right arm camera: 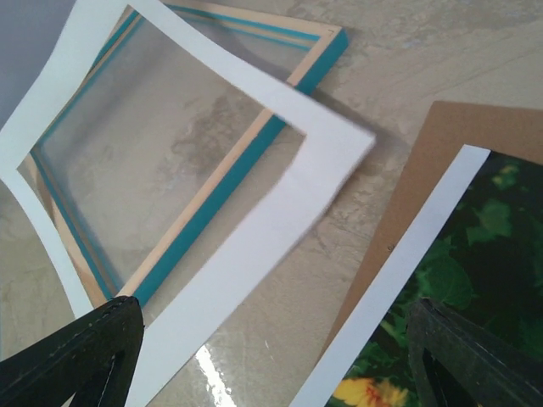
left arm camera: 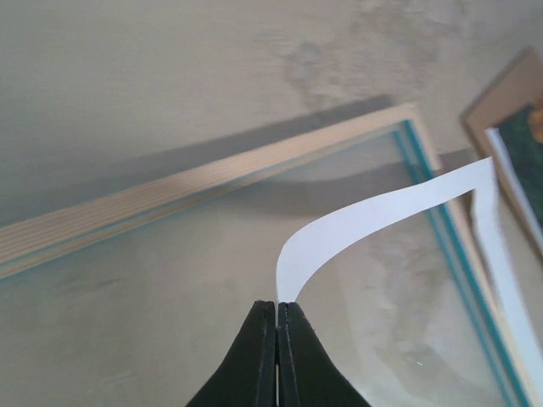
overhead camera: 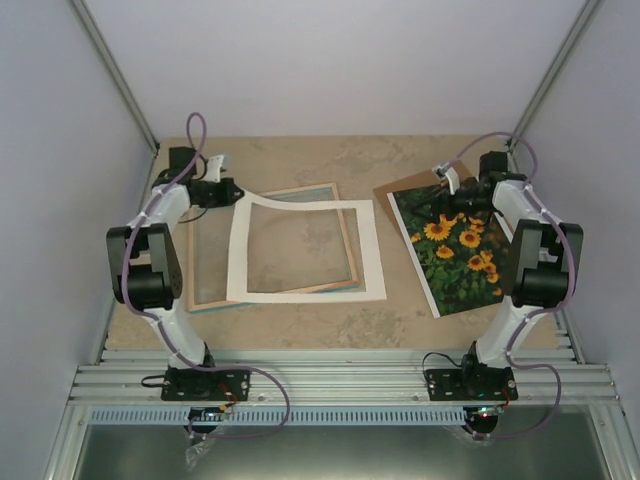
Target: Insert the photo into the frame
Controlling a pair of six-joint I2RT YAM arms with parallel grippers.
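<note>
The frame (overhead camera: 192, 272) lies back-up on the left half of the table, turquoise with pale wooden edges (right arm camera: 229, 182). Over it lies a white mat (overhead camera: 305, 292), skewed to the right. My left gripper (overhead camera: 238, 193) is shut on the mat's far left corner (left arm camera: 373, 216), which curls up above the frame's glass; its tips (left arm camera: 277, 307) are pressed together on the card. The photo (overhead camera: 455, 255) of sunflowers lies at the right on a brown backing panel (overhead camera: 400, 185). Above the photo's far corner (right arm camera: 475, 254) my right gripper (overhead camera: 447, 180) hangs open (right arm camera: 273, 303), holding nothing.
The brown backing panel (right arm camera: 450, 136) sticks out beyond the photo's far and left edges. Grey walls close in the table at the left, right and back. A metal rail (overhead camera: 340, 380) with both arm bases runs along the near edge.
</note>
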